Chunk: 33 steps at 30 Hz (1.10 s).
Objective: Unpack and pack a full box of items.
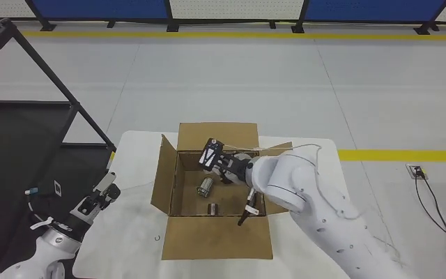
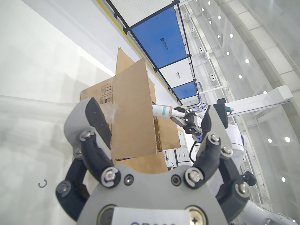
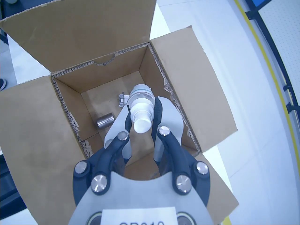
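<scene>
White table (image 1: pixel 132 230) bears an open brown cardboard box (image 1: pixel 216 240). Right gripper (image 3: pixel 141 111) hangs over its interior, jaws clamped on a white-capped clear bottle (image 3: pixel 140 118); left gripper (image 2: pixel 153 108) sits beside the box, jaws apart. Small steel cylinder (image 3: pixel 105 120) lies inside.

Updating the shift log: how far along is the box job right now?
Done: the box stands with its flaps open. In hand: the right gripper is shut on a white bottle above the box floor; going in or coming out, I cannot tell. Left: a metal cylinder and a metal fitting lie in the box; the left gripper is open, empty.
</scene>
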Tool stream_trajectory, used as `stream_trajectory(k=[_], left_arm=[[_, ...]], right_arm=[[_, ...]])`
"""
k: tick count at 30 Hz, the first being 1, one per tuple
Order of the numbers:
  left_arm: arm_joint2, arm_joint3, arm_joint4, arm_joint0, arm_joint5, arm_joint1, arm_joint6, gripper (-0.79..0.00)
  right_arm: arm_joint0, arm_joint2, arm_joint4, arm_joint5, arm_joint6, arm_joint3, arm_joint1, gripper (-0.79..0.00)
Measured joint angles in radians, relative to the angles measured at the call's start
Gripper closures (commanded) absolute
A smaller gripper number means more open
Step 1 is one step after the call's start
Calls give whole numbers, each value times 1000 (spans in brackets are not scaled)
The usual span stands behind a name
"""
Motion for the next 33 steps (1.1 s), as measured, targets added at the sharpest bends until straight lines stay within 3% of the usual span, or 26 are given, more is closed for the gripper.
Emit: stream_trajectory(k=[4,21,26,33], left_arm=[[0,0,0,0,0,0,0,-785],[0,0,0,0,0,0,0,-785],[0,0,0,0,0,0,0,-785],[0,0,0,0,0,0,0,-785]], right_arm=[[-72,45,-34,31,93,-140,17,0],[-79,62,-43,24,44,-121,19,0],[-94,185,-49,-3,-1,-118,40,0],[-193,454,-32,-23,16,-178,84,0]])
